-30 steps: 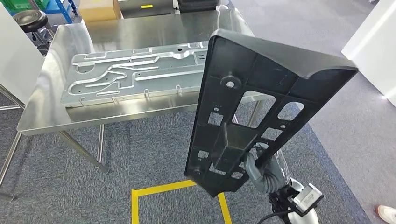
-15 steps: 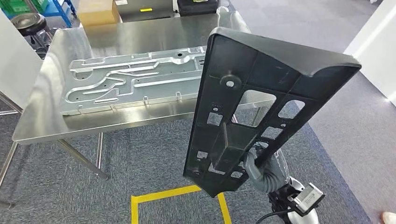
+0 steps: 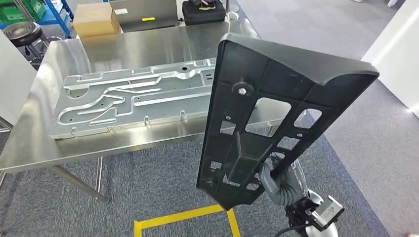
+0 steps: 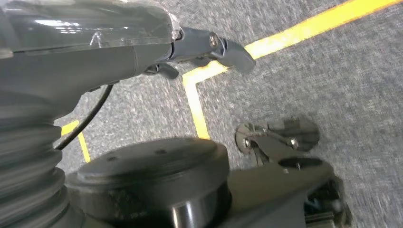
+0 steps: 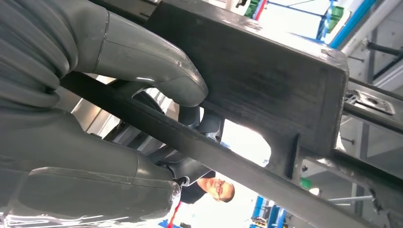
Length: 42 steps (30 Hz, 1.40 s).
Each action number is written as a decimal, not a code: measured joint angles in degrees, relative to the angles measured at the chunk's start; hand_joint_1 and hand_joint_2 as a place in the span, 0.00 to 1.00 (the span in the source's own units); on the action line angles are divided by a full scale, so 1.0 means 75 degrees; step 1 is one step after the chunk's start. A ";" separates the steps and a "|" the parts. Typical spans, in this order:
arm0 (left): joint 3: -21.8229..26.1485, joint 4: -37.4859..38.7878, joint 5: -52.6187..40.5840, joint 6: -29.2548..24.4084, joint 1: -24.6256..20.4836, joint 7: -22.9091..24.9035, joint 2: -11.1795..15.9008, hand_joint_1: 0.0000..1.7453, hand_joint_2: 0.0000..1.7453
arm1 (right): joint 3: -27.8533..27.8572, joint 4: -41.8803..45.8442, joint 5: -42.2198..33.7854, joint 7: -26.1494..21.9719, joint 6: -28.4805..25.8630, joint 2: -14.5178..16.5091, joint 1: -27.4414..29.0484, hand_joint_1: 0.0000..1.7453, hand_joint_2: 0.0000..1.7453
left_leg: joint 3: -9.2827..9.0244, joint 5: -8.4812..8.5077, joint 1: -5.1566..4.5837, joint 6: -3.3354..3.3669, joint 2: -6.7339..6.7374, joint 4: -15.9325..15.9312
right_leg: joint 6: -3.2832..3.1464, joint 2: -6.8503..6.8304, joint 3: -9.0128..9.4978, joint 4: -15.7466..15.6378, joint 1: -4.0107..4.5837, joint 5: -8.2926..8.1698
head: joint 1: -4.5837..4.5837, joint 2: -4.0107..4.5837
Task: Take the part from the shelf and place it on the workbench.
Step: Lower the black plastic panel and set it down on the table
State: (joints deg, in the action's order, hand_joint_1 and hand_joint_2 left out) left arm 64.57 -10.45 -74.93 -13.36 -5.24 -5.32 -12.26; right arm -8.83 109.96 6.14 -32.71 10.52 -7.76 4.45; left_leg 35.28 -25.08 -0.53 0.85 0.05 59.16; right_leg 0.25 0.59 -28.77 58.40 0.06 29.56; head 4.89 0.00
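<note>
A large black plastic part [image 3: 267, 98], ribbed and with several cut-outs, stands nearly upright in front of me. My right hand [image 3: 276, 180] grips it at its lower end. In the right wrist view the thumb and fingers [image 5: 142, 61] wrap a bar of the part [image 5: 266, 80]. The steel workbench [image 3: 148, 39] lies ahead and to the left, and the part's top overlaps its right end in the head view. My left hand [image 4: 204, 45] hangs over the carpet and holds nothing, its thumb sticking out.
A stamped silver metal plate [image 3: 128, 98] covers much of the bench. A cardboard box [image 3: 94, 19] and a black case [image 3: 203, 11] sit behind it, a stool [image 3: 20, 32] at far left. Yellow floor tape [image 3: 178, 217] marks the carpet below. A person [image 5: 211, 187] appears behind the part.
The whole picture has shifted, so the camera has moved: the bench now sits lower and further left. The right hand's hold on the black part is unchanged.
</note>
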 joint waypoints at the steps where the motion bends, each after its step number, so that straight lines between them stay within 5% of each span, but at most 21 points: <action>1: 0.0000 0.0000 -0.0001 0.0001 -0.0005 0.0006 -0.0002 0.00 1.00 | 0.0001 0.0014 0.0000 -0.0001 0.0000 -0.0001 0.0008 1.00 1.00 | -0.0057 0.0009 0.0008 0.0040 -0.0011 -0.0030 | 0.0042 -0.0001 0.0010 0.0038 -0.0003 0.0000 | 0.0000 0.0000; 4: 0.0000 -0.0001 -0.0010 0.0007 -0.0017 0.0012 -0.0019 0.00 1.00 | 0.0009 0.0092 0.0001 -0.0001 -0.0002 -0.0007 0.0022 1.00 1.00 | -0.0272 -0.0005 0.0052 0.0148 -0.0021 -0.0150 | 0.0134 -0.0026 -0.0261 0.0633 -0.0033 0.0133 | -0.0001 0.0000; 8: 0.0000 0.0000 -0.0018 0.0034 -0.0001 0.0009 -0.0026 0.00 1.00 | 0.0020 0.0146 0.0049 0.0007 0.0033 -0.0012 0.0037 1.00 1.00 | -0.0453 -0.0188 0.0066 0.0179 -0.0024 -0.0167 | 0.0261 -0.0038 -0.1348 0.2051 -0.0103 0.0679 | -0.0002 0.0000; 10: -0.0001 0.0000 -0.0023 0.0039 0.0006 0.0009 -0.0031 0.00 1.00 | 0.0015 0.0136 0.0225 0.0040 0.0129 -0.0038 -0.0066 1.00 1.00 | -0.0615 -0.0313 0.0072 0.0152 -0.0034 -0.0165 | 0.0278 -0.0042 -0.1396 0.1654 -0.0120 0.0284 | -0.0002 0.0000; 13: -0.0015 0.0001 -0.0082 0.0049 -0.0021 -0.0011 -0.0046 0.00 1.00 | -0.0023 -0.0057 0.0718 0.0352 0.0256 -0.0205 -0.0818 1.00 1.00 | -0.0798 -0.0499 0.0056 0.0054 -0.0003 -0.0161 | 0.0196 -0.0051 -0.1073 0.0331 -0.0091 -0.0621 | -0.0004 0.0000; 17: -0.0074 0.0000 -0.0224 0.0106 -0.0087 -0.0083 -0.0045 0.00 1.00 | -0.0204 -0.1099 0.2339 0.1153 -0.0159 -0.0666 -0.3036 1.00 1.00 | -0.0810 -0.0579 0.0018 -0.0102 0.0068 -0.0078 | -0.0034 -0.0005 -0.1022 0.0054 -0.0074 -0.0747 | -0.0009 0.0000; 19: -0.0125 0.0000 -0.0292 0.0125 -0.0140 -0.0108 -0.0045 0.00 1.00 | -0.0482 -0.2053 0.3736 0.1462 -0.0769 -0.0919 -0.4539 1.00 1.00 | -0.0555 -0.0649 0.0032 -0.0165 0.0039 0.0435 | -0.0117 0.0010 -0.0935 0.0024 -0.0106 -0.0724 | -0.0008 0.0000; 22: -0.0194 0.0001 -0.0364 0.0156 -0.0167 -0.0108 -0.0047 0.00 1.00 | -0.1028 -0.3562 0.5508 0.1875 -0.1390 -0.1095 -0.6498 1.00 1.00 | 0.0432 -0.1090 0.0074 -0.0236 0.0019 0.1874 | -0.0186 -0.0020 -0.0819 0.0012 -0.0092 -0.0612 | -0.0008 0.0000; 24: -0.0225 0.0001 -0.0406 0.0194 -0.0183 -0.0090 -0.0047 0.00 1.00 | -0.1593 -0.4677 0.6644 0.2228 -0.1488 -0.1072 -0.7616 1.00 1.00 | 0.0833 -0.1202 0.0082 -0.0245 0.0020 0.2152 | -0.0194 -0.0033 -0.0693 0.0014 -0.0079 -0.0505 | -0.0008 0.0000; 26: -0.0246 0.0001 -0.0426 0.0223 -0.0219 -0.0059 -0.0047 0.00 1.00 | -0.2274 -0.6015 0.7700 0.2499 -0.1561 -0.0900 -0.8619 1.00 1.00 | 0.0760 -0.0705 0.0080 -0.0201 0.0021 0.1448 | -0.0187 -0.0030 -0.0518 0.0013 -0.0064 -0.0380 | -0.0008 0.0000; 29: -0.0265 0.0001 -0.0430 0.0239 -0.0233 -0.0024 -0.0045 0.00 1.00 | -0.3089 -0.7899 0.8417 0.2664 -0.1791 -0.0487 -0.9672 1.00 1.00 | 0.0513 0.0438 0.0026 -0.0063 0.0035 0.0093 | -0.0111 -0.0028 -0.0344 0.0001 -0.0033 -0.0202 | -0.0008 0.0000; 30: -0.0269 0.0001 -0.0423 0.0240 -0.0237 -0.0015 -0.0044 0.00 1.00 | -0.3283 -0.8419 0.8487 0.2668 -0.1866 -0.0356 -0.9891 1.00 1.00 | 0.0487 0.0581 0.0002 -0.0021 0.0035 -0.0074 | -0.0066 -0.0033 -0.0326 -0.0014 -0.0036 -0.0159 | -0.0008 0.0000; 34: -0.0274 0.0001 -0.0390 0.0235 -0.0244 0.0000 -0.0047 0.00 1.00 | -0.3793 -0.9833 0.8610 0.2613 -0.2021 0.0011 -1.0228 1.00 1.00 | 0.0242 0.0518 0.0063 0.0109 -0.0004 -0.0252 | 0.0104 -0.0092 -0.0338 0.0209 -0.0018 0.0065 | -0.0007 0.0000; 38: -0.0273 0.0001 -0.0382 0.0237 -0.0241 -0.0004 -0.0047 0.00 1.00 | -0.4069 -1.0712 0.8497 0.2524 -0.2215 0.0154 -1.0197 1.00 1.00 | -0.0042 0.0303 0.0089 0.0167 -0.0054 -0.0307 | 0.0236 -0.0087 -0.1516 0.1959 -0.0083 0.0485 | -0.0008 0.0000; 40: -0.0271 0.0001 -0.0384 0.0242 -0.0204 -0.0002 -0.0047 0.00 1.00 | -0.4130 -1.0968 0.8438 0.2500 -0.2239 0.0168 -1.0090 1.00 1.00 | -0.0202 0.0158 0.0092 0.0151 -0.0089 -0.0285 | 0.0259 -0.0089 -0.1800 0.1915 -0.0117 0.0054 | -0.0008 0.0000; 42: -0.0271 0.0001 -0.0393 0.0248 -0.0184 -0.0013 -0.0047 0.00 1.00 | -0.4172 -1.1151 0.8381 0.2502 -0.2253 0.0173 -1.0048 1.00 1.00 | -0.0360 -0.0008 0.0090 0.0112 -0.0106 -0.0247 | 0.0227 -0.0096 -0.1600 0.0910 -0.0120 -0.0780 | -0.0008 0.0000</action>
State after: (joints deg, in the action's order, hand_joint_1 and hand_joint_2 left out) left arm 62.53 -10.45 -77.87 -11.50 -6.62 -5.41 -12.61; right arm -40.12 26.33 69.00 -13.95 -6.38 -6.46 -70.91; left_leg 32.58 -25.14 0.15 1.70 -0.75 57.31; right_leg 1.96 -0.13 -40.77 65.23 -0.85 23.71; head 4.83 0.00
